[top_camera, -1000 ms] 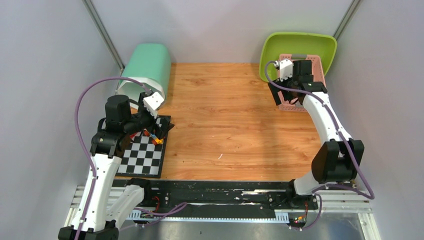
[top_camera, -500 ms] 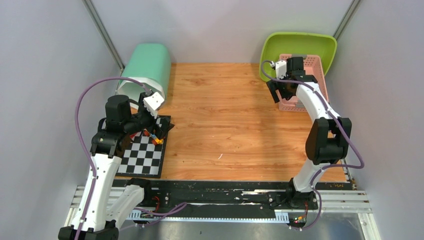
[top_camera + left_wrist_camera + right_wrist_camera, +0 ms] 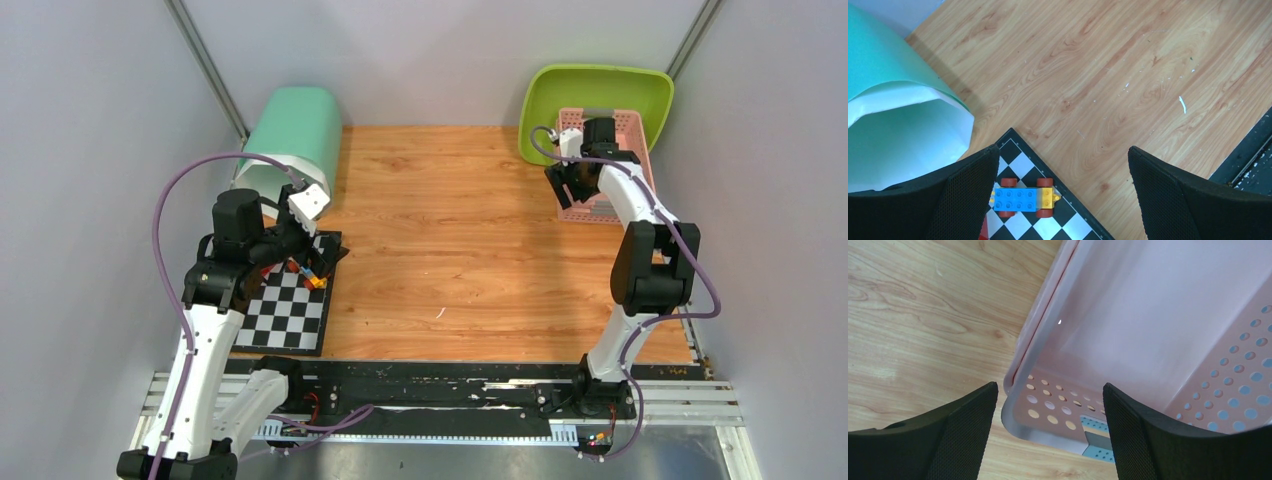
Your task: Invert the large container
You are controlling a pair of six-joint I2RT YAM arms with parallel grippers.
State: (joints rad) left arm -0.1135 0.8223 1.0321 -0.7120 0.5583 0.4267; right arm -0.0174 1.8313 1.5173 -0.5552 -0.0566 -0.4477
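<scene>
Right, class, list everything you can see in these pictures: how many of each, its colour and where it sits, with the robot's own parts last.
table: 1, light wood, under everything
bin: 1, mint green, on its side, back left
tub: 1, lime green, tipped up at the back right
basket: 1, pink with holes, just in front of the tub
chessboard: 1, black and white, front left
toy car: 1, blue and yellow bricks, red wheels, on the chessboard
left gripper: 1, black, open, above the chessboard's corner
right gripper: 1, black, open, astride the basket's corner
</scene>
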